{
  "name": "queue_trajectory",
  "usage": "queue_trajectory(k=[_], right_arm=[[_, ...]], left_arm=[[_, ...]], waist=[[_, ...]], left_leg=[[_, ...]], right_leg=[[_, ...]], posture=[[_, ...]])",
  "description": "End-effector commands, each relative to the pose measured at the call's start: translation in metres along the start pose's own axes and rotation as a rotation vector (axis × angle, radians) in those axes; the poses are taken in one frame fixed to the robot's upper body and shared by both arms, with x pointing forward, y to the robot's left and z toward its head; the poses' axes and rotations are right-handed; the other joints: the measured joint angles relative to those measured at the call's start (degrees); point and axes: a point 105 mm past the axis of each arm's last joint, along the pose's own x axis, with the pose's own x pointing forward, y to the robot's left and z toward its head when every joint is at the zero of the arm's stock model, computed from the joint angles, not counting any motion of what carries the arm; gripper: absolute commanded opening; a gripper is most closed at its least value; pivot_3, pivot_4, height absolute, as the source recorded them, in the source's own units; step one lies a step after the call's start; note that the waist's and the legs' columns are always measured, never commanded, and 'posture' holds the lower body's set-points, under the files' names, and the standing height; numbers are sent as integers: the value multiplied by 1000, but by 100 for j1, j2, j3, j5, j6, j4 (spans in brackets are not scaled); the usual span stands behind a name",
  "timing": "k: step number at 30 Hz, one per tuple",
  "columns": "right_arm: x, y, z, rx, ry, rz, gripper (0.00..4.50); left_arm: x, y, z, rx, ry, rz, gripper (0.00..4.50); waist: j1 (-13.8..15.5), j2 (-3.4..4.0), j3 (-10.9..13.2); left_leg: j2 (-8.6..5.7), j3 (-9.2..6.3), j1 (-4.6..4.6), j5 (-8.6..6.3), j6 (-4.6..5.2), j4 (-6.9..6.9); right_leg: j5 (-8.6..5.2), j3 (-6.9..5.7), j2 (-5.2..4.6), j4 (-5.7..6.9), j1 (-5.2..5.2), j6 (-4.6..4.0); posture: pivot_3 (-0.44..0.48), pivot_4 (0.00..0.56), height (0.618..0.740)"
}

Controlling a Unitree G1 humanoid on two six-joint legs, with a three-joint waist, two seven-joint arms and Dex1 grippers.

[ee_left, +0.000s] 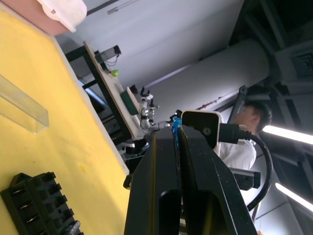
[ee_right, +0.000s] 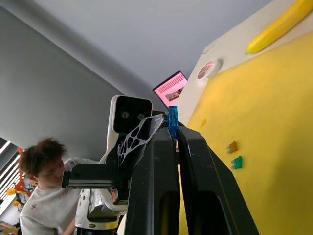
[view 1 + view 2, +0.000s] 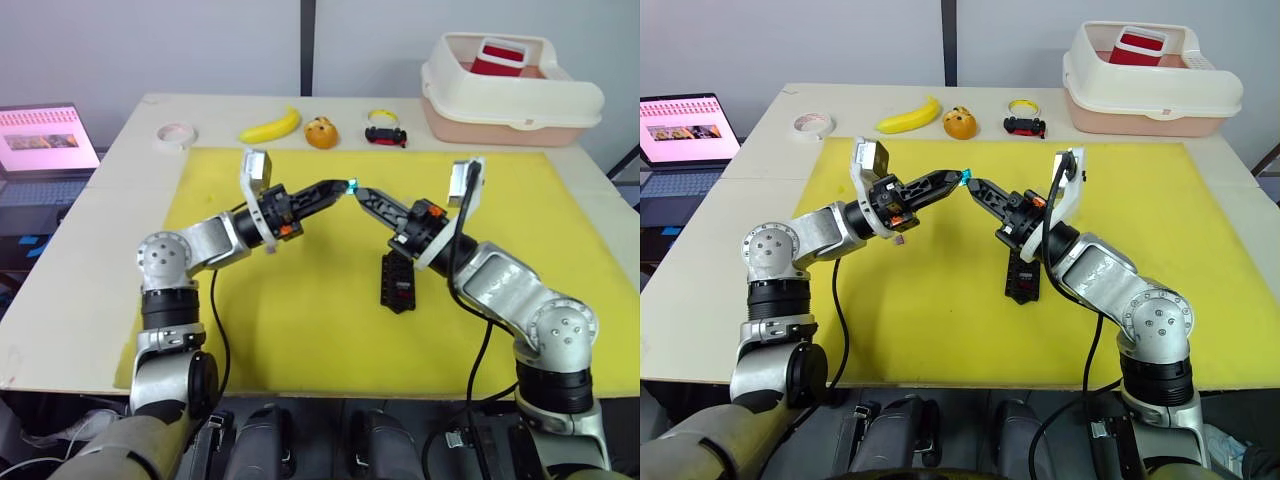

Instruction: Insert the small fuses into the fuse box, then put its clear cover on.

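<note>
Both my end effectors, left (image 3: 347,186) and right (image 3: 362,192), pinch one blue fuse (image 2: 172,122) mid-air; fuse box (image 3: 396,282) lies lengthwise toward me.

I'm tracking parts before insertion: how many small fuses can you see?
3. A blue fuse is pinched where the two grippers' tips meet above the yellow mat; an amber fuse and a green fuse lie on the mat. Others may be hidden.

A pale counter (image 3: 70,290) carries a yellow mat (image 3: 300,330), tape roll (image 3: 176,133), banana (image 3: 271,126), toy car (image 3: 386,135) and cream-white bin (image 3: 510,95).
</note>
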Motion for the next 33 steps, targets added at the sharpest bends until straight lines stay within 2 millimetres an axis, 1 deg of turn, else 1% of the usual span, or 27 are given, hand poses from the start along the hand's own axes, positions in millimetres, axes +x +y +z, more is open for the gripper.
queue_trajectory(k=[1, 2, 3, 4, 6, 7, 9, 10, 13, 16, 18, 21, 25, 28, 33], right_arm=[[-5, 19, 10, -31, -41, 70, 58], [-6, 19, 10, -37, -40, 67, 0], [-8, 19, 11, -49, -35, 64, 0], [-10, 19, 11, -63, -28, 61, 0], [-15, 19, 14, -96, -8, 57, 0], [-17, 19, 15, -121, 6, 55, 0], [-29, 18, 20, -233, 81, 48, 0], [-36, 17, 22, -317, 139, 41, 0], [-51, 9, 23, -486, 286, 22, 0], [-66, -8, 26, -702, 458, -15, 0], [-72, -17, 26, -801, 541, -13, 0], [-78, -32, 26, -929, 642, 17, 0], [-80, -51, 21, -1155, 760, 79, 0], [-78, -56, 19, -1190, 774, 121, 0], [-74, -65, 12, -1242, 810, 169, 0]], left_arm=[[-3, 0, 0, 29, 23, 21, 0], [-5, -1, 0, 47, 39, 26, 654], [-8, -3, 1, 75, 64, 33, 1004], [-11, -6, 1, 101, 88, 40, 1468], [-17, -9, 2, 146, 131, 54, 2479], [-20, -10, 3, 169, 154, 61, 3066], [-25, -16, 3, 285, 235, 69, 4121], [-27, -18, 0, 368, 291, 69, 4458], [-30, -16, -16, 603, 457, 43, 4458], [-29, -6, -35, 854, 619, -27, 4458], [-26, 0, -40, 945, 663, -63, 4458], [-17, 10, -49, 1112, 729, -130, 4458], [-3, 23, -56, 1241, 755, -166, 4458], [-3, 29, -62, 1273, 786, -191, 4458], [3, 34, -61, 1290, 767, -175, 4458]], waist=[[-3, 0, 0], [-6, 0, 0], [-8, 0, 0], [-10, 1, 0], [-15, 1, 1], [-10, 1, 1], [8, 4, 3], [8, 3, 2], [16, 5, 3], [20, 10, 2], [18, 8, 3], [15, 9, 3], [15, 9, 4], [13, 9, 4], [16, 8, 4]], left_leg=[[0, 0, 0, 0, 0, 0], [0, 0, 0, 0, 0, 0], [-1, 0, 0, 0, 0, -1], [-1, 1, 1, 0, 0, -3], [-1, 2, 1, 0, 0, -10], [-1, 3, 1, 0, -1, -13], [-1, 3, 1, 0, -1, -18], [-4, 7, 1, 0, -1, -23], [-7, 9, 2, 0, 0, -40], [-6, 11, 5, 0, 0, -44], [-6, 12, 4, 0, 0, -44], [-4, 13, 2, 0, 0, -43], [-6, 12, -2, 0, 1, -43], [-8, 14, -2, 0, 1, -42], [-7, 14, -1, 2, -2, -38]], right_leg=[[0, 0, 0, 0, 0, 0], [0, 0, 0, 0, 0, 0], [0, 0, 0, 0, -1, 0], [0, 0, 0, 0, -1, 0], [0, 0, 1, -3, -3, 0], [0, 0, 1, -5, -4, 0], [0, 0, 0, -9, -5, -1], [-1, 0, -1, -12, -6, -2], [-1, 1, -5, -22, -10, -4], [-3, 1, -3, -29, -9, -12], [-9, 1, -4, -30, -11, -24], [-9, 2, -2, -32, -14, -25], [0, 3, -1, -31, -18, -8], [1, 2, -1, -30, -19, -6], [2, 2, -1, -23, -20, -5]], posture=[[0, 150, 740], [0, 150, 740], [0, 150, 740], [0, 150, 740], [0, 150, 740], [0, 150, 740], [0, 150, 740], [0, 150, 740], [0, 150, 740], [0, 150, 740], [0, 150, 740], [0, 150, 740], [0, 150, 740], [0, 150, 740], [0, 150, 740]])
